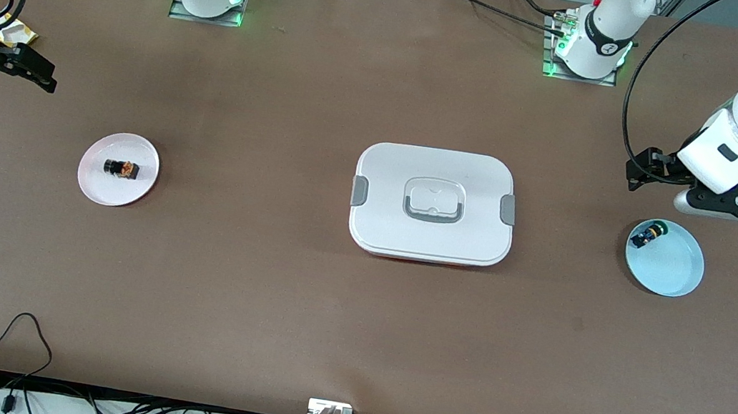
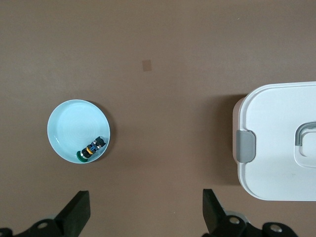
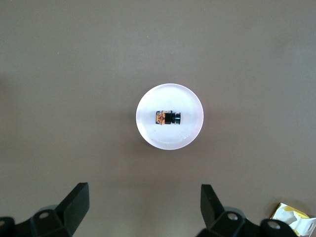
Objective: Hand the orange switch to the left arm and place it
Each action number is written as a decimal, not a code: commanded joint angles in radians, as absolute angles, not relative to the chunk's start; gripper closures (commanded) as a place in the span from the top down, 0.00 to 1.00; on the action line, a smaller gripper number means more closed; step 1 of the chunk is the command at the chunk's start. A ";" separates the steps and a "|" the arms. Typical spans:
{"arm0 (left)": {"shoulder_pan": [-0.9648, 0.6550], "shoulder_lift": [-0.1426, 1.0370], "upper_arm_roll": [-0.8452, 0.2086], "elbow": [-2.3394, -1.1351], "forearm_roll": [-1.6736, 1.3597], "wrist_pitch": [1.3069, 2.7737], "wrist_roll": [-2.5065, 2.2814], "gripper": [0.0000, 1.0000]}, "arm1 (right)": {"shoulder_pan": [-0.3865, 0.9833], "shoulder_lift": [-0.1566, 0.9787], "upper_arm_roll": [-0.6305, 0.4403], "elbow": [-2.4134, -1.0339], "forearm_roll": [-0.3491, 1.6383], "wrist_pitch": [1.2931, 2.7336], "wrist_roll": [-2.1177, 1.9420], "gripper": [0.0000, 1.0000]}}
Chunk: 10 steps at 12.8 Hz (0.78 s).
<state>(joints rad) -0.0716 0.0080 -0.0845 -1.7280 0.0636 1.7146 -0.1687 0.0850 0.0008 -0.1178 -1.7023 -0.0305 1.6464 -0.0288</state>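
Orange switch (image 1: 121,168) lies on pink plate (image 1: 118,169), left of box (image 1: 433,204) at front-view centre; right tool (image 3: 143,207), released, frames it in right wrist view; left tool (image 2: 145,212), released, waits over bench in left wrist view, seemingly for handover.

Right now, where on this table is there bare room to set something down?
Bare table lies between the pink plate and the box, between the box and the blue plate, and all along the camera-side edge. The far left corner is crowded.
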 commanded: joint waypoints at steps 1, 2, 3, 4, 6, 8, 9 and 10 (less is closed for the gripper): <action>-0.078 0.014 -0.086 -1.710 0.083 1.706 -0.178 1.00 | 0.089 0.003 -0.120 -1.689 -0.025 1.647 -0.040 1.00; -0.078 0.014 -0.086 -1.710 0.083 1.706 -0.178 1.00 | 0.087 0.006 -0.120 -1.689 -0.023 1.654 -0.040 1.00; -0.078 0.014 -0.086 -1.710 0.083 1.706 -0.178 1.00 | 0.087 0.006 -0.120 -1.689 -0.020 1.661 -0.040 1.00; -0.078 0.014 -0.084 -1.710 0.083 1.706 -0.178 1.00 | 0.089 0.006 -0.120 -1.689 -0.020 1.663 -0.040 1.00; -0.078 0.014 -0.084 -1.710 0.083 1.706 -0.178 1.00 | 0.091 0.011 -0.120 -1.689 -0.021 1.661 -0.040 1.00; -0.078 0.014 -0.086 -1.710 0.083 1.706 -0.178 1.00 | 0.091 0.012 -0.120 -1.689 -0.025 1.663 -0.040 1.00; -0.078 0.014 -0.086 -1.710 0.084 1.706 -0.178 1.00 | 0.089 0.017 -0.120 -1.689 -0.025 1.664 -0.040 1.00; -0.078 0.014 -0.086 -1.710 0.084 1.706 -0.178 1.00 | 0.092 0.038 -0.120 -1.689 -0.026 1.664 -0.040 1.00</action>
<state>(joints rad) -0.0717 0.0080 -0.0845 -1.7280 0.0636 1.7146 -0.1688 0.0860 0.0097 -0.1178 -1.7024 -0.0305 1.6631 -0.0288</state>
